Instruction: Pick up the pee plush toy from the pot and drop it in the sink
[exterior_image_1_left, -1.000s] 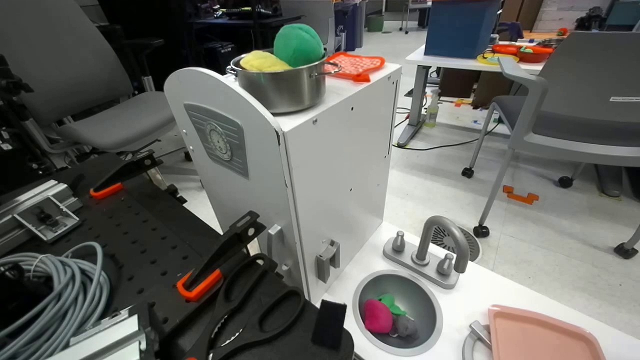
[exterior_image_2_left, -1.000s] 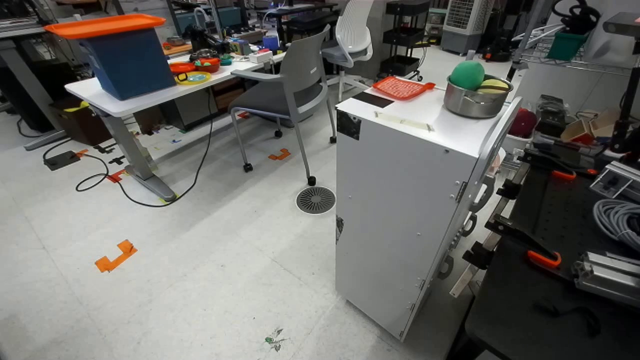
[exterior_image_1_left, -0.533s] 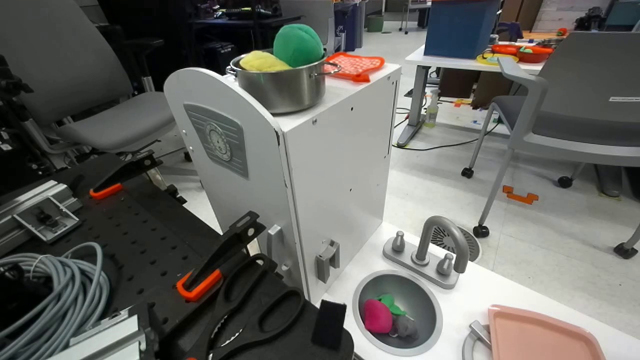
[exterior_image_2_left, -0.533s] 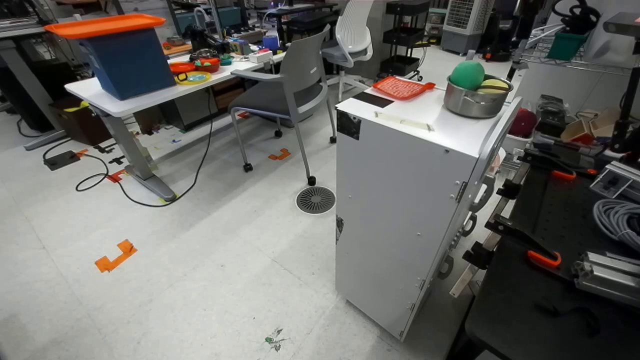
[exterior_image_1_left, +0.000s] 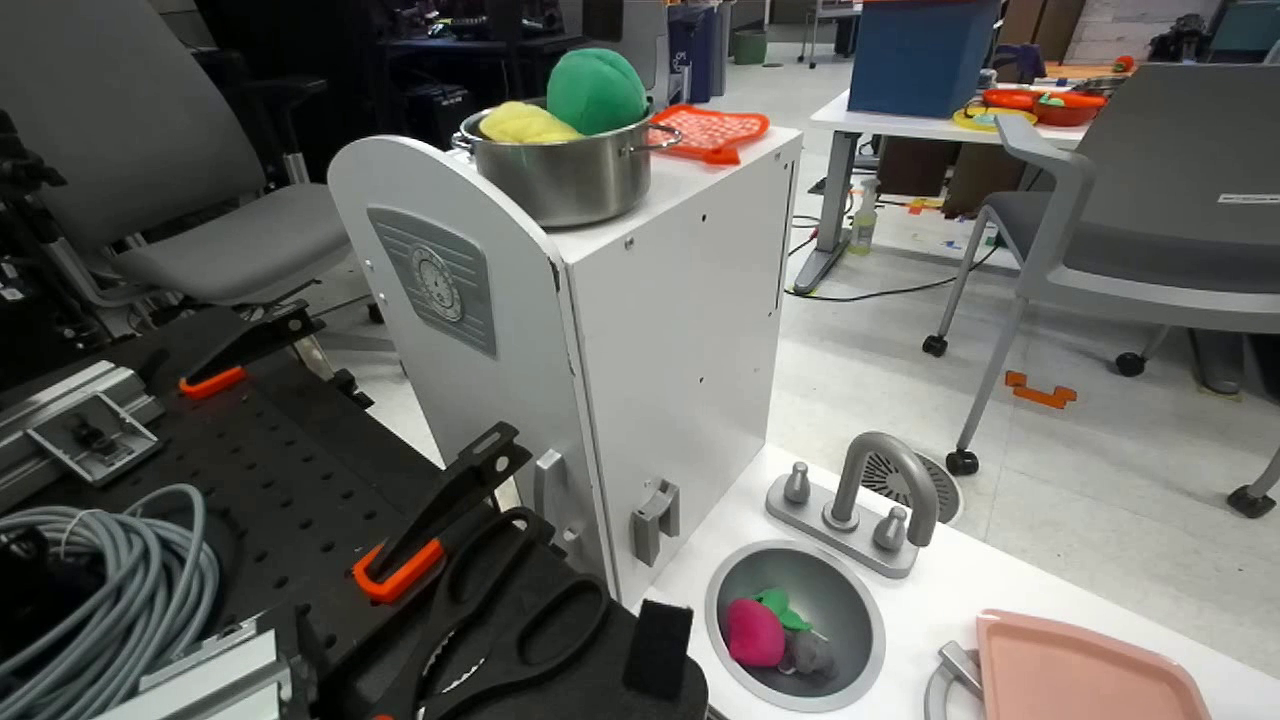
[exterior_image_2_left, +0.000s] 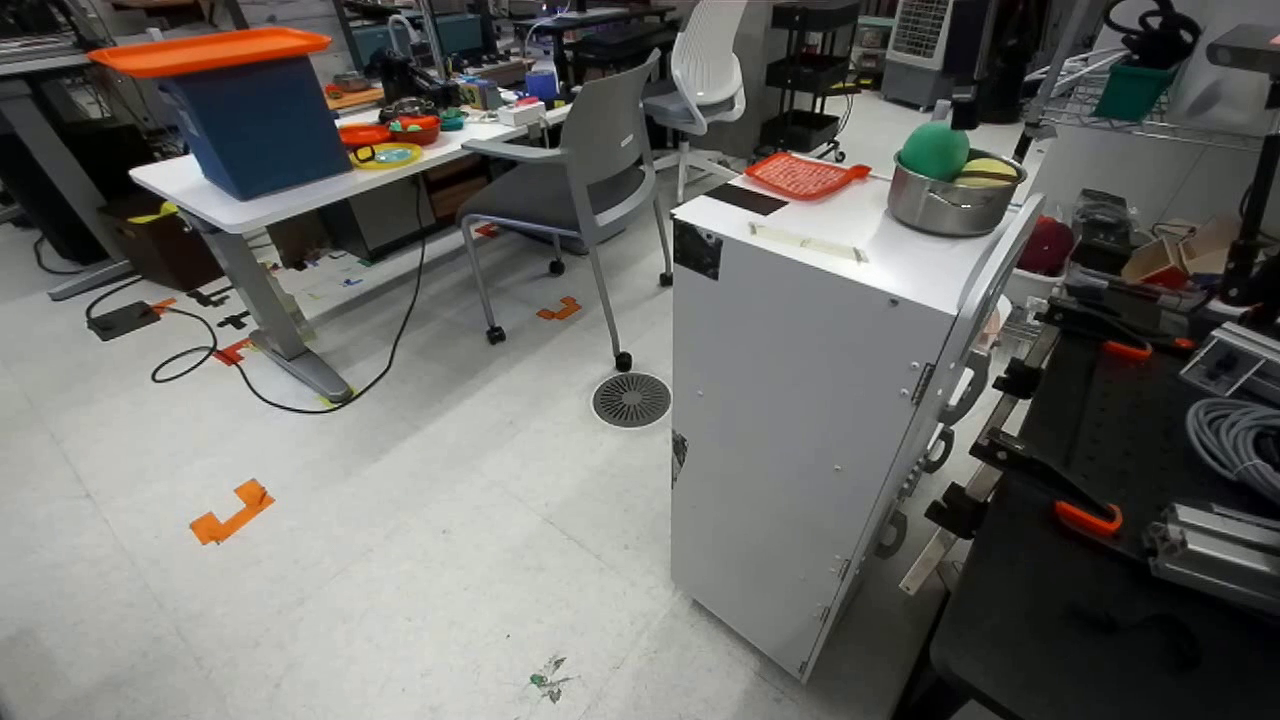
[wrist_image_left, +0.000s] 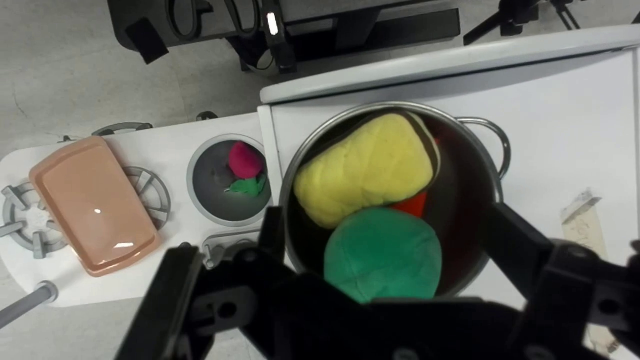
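Note:
The bright green round plush toy (wrist_image_left: 382, 255) sits in the shiny silver pot (wrist_image_left: 462, 185), beside a yellow plush item (wrist_image_left: 367, 167). The toy (exterior_image_1_left: 597, 92) rises above the rim of the pot (exterior_image_1_left: 570, 185) in both exterior views (exterior_image_2_left: 934, 150). My gripper (wrist_image_left: 386, 225) is open, its fingers spread wide on either side of the toy, apart from it. A dark fingertip (exterior_image_1_left: 603, 18) shows just above the toy in an exterior view; one also shows beside the toy in an exterior view (exterior_image_2_left: 964, 108). The round grey sink (exterior_image_1_left: 850, 610) holds a pink-magenta item (exterior_image_1_left: 754, 632).
The pot stands on a tall white cabinet (exterior_image_1_left: 680, 310) with a raised rounded front panel (exterior_image_1_left: 430, 190). An orange mesh tray (exterior_image_1_left: 715, 130) lies behind the pot. The grey arched faucet (exterior_image_1_left: 885, 470) stands by the sink. A pink tray (exterior_image_1_left: 1090, 670) lies beyond it.
The dark gripper has come into view above the pot in both exterior views. The toy, pot and sink have not moved.

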